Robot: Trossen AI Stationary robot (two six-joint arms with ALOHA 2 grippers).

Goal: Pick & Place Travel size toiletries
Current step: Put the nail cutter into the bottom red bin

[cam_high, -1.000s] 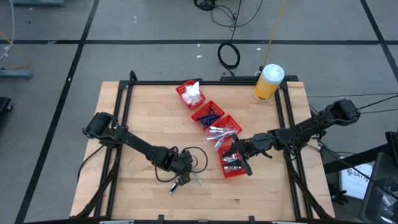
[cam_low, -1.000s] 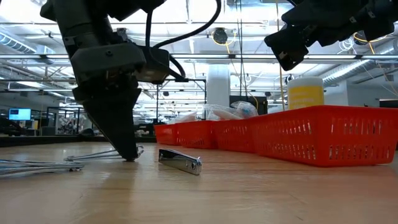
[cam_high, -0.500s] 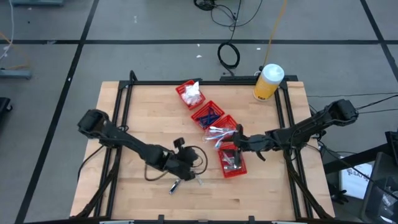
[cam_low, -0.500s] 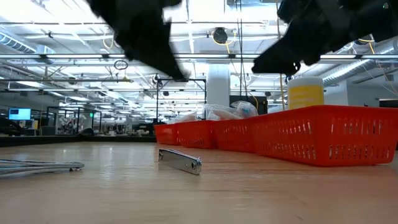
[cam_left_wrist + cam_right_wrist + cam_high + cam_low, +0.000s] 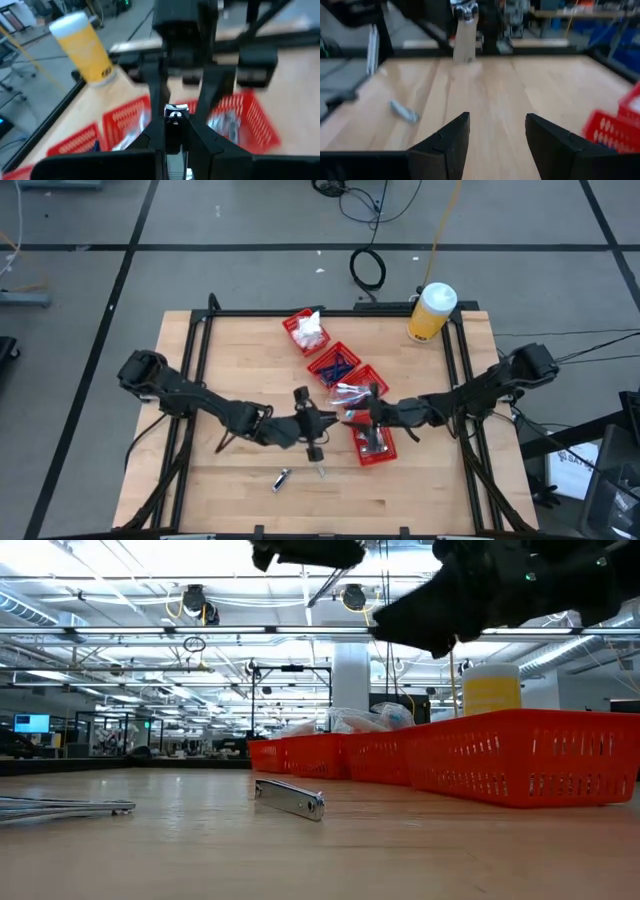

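High view: left gripper (image 5: 313, 442) raised just beside the nearest red bin (image 5: 375, 442), fingers pinched together on a small silvery piece (image 5: 175, 116). Right gripper (image 5: 362, 418) over that same bin's far edge, fingers apart, holding nothing. Silvery clipper (image 5: 281, 478) flat on the table (image 5: 230, 360), well short of the bin. More silvery pieces (image 5: 376, 436) inside the bin. Thin sticks (image 5: 60, 806) lying on the wood, apart from the clipper.

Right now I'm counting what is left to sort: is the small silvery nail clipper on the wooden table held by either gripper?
No, the small silvery nail clipper lies free on the wooden table, no gripper touching it.
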